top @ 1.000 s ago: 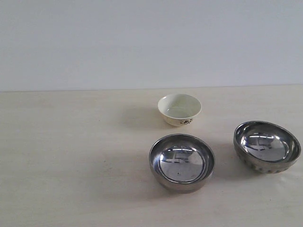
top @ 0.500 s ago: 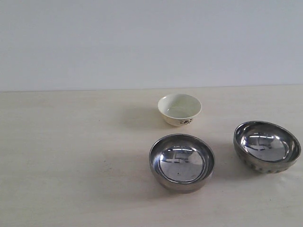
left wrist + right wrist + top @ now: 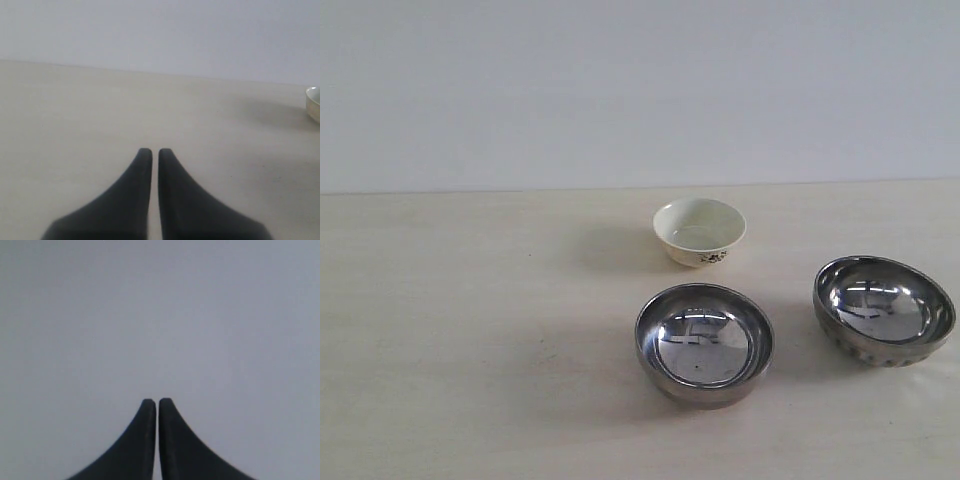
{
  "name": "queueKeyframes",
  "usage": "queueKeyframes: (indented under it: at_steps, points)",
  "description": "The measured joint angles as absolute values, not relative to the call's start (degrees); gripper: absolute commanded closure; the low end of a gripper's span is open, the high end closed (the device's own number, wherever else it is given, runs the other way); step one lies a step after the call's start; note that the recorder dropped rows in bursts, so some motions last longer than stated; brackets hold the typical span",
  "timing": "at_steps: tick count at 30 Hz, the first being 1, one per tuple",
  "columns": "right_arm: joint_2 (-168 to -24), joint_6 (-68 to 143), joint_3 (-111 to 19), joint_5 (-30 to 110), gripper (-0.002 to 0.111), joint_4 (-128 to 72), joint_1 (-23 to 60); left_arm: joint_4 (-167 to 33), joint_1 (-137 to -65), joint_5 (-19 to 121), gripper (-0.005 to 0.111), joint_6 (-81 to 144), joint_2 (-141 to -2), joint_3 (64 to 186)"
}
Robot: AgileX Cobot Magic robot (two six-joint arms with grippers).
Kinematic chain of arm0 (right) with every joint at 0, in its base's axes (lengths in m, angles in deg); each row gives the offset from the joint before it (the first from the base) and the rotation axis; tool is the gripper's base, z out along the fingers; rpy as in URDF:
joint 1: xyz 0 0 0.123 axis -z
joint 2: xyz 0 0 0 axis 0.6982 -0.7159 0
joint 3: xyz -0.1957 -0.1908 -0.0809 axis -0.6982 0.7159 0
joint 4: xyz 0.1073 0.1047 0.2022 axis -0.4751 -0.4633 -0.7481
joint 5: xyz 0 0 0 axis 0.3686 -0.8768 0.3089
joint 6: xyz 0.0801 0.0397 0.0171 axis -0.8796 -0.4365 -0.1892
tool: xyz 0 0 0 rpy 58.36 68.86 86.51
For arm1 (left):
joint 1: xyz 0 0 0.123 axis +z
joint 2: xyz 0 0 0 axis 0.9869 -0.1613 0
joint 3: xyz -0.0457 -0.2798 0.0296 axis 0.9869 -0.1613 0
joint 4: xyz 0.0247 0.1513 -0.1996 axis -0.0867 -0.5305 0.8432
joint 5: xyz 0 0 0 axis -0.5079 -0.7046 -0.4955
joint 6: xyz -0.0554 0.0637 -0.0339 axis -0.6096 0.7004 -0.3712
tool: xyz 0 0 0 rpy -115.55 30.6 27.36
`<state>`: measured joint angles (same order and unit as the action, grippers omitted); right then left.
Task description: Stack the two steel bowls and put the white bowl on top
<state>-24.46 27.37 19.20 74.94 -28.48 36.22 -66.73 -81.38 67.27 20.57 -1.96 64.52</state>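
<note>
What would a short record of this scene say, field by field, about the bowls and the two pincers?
Surface: pale table, plain wall behind
Middle steel bowl: empty, standing alone
Right steel bowl: empty, apart from the others
White bowl: farthest back, empty, touching nothing
Stacking: not begun; all three bowls separate
Left pincer: shut, holding nothing, pointing across the table
Right pincer: shut, holding nothing, only a plain grey background in its view

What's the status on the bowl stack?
Left gripper and right gripper shut, empty. Centre steel bowl, right steel bowl, white bowl stand apart, unstacked. Nothing in the way.
</note>
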Motion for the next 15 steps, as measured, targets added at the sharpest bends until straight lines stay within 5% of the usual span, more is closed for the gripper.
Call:
queueKeyframes:
  at_steps: [5,15]
  points:
    - [-24.46,16.96,15.90,73.71,0.108,-28.34,36.22,-66.73,-81.38,67.27,0.103,20.57,-1.96,64.52]
    - [-38.06,18.21,-11.68,41.48,0.108,-23.69,36.22,-66.73,-81.38,67.27,0.103,20.57,-1.96,64.52]
